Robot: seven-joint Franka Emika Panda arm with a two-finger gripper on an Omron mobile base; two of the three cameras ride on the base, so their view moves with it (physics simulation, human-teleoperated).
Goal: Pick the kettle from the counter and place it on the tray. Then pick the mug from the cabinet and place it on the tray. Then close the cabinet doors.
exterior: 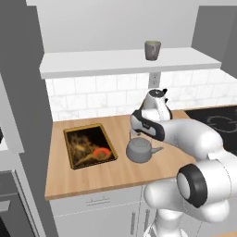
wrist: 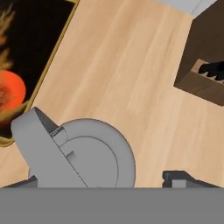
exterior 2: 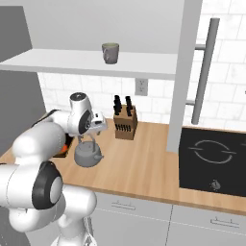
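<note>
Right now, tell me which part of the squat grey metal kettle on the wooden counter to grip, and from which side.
Grip the broad, flat arched handle at its top, coming straight down from above. The squat grey metal kettle stands upright on the light wooden counter, so the handle arches over the lid and its rounded body looks too wide and smooth. The gripper hangs above it.

Grey kettle (exterior: 139, 151) upright on wooden counter (exterior: 115, 176) beside gold-rimmed tray (exterior: 88, 145), grey-green mug (exterior: 152, 50) on cabinet (exterior: 120, 61) shelf
</note>
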